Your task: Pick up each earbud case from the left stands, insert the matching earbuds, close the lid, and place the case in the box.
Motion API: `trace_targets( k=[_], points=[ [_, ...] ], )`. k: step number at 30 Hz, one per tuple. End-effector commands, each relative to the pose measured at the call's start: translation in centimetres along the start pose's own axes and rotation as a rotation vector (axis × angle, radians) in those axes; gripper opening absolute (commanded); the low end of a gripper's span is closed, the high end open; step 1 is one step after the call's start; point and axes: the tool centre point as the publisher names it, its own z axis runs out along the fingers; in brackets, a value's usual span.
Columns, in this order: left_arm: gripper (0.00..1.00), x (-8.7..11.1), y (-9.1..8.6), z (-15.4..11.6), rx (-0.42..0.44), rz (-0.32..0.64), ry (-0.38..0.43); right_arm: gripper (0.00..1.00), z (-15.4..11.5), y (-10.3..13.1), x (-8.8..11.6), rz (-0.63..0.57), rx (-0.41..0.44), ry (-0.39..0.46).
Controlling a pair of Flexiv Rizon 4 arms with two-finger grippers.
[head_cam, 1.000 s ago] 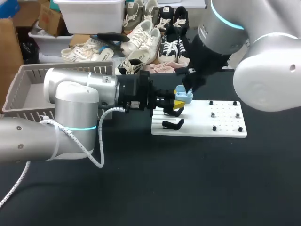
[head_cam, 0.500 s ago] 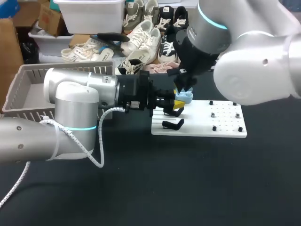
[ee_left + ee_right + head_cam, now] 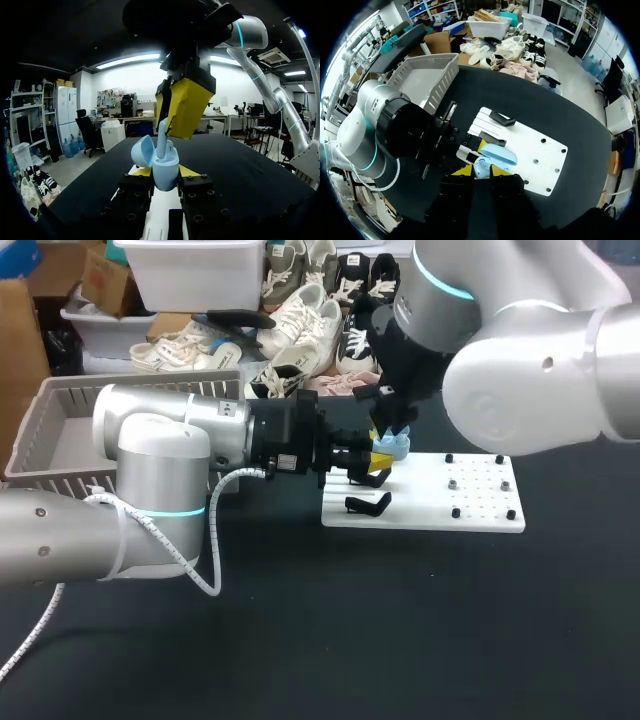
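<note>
Out over the left part of the white board [image 3: 470, 502], the pale blue earbud case [image 3: 392, 448] is held off its stand, clamped at its lower body from both sides by the left gripper [image 3: 165, 172]. The case's lid [image 3: 142, 151] is swung back and open. A pale earbud [image 3: 162, 142] stands upright in the case's well, its stem rising above the rim. From the left wrist view, the right gripper [image 3: 169, 132] hangs directly over the case with its yellow tips drawn narrow and pinching the top of that stem.

The grey basket [image 3: 70, 387] sits at the far left of the dark table [image 3: 400, 620], well apart from the case. The bulk of the left arm [image 3: 160, 440] lies across its front wall. The board lies flat on the table. Just under the held case there is a low black stand [image 3: 368, 504] on its left part, and small black pegs [image 3: 455, 512] are scattered over its right part.

The left arm comes in from the left and reaches level across the table, with its wrist turned so the fingers point toward the board. The right arm [image 3: 520, 390] comes in from the upper right, bends over the back of the board, and points its gripper steeply downward. Its thick wrist shows above the board's far edge in the head view.
</note>
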Motion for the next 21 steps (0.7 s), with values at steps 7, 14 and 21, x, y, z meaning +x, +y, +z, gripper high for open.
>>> trace_targets(
  k=[7, 14, 21],
  points=[
    [0.00, 0.03, -0.12, 0.00, -0.004, 0.001, -0.002, 0.00, 0.38, -0.01, -0.07, 0.014, -0.002, 0.002],
    [0.00, 0.03, -0.12, 0.00, -0.004, 0.001, -0.002, 0.00, 0.33, -0.09, -0.01, 0.044, -0.013, -0.012],
    [0.00, 0.03, -0.12, 0.00, -0.004, 0.001, -0.002, 0.00, -0.01, -0.06, 0.38, 0.072, -0.008, -0.031]
  ],
)
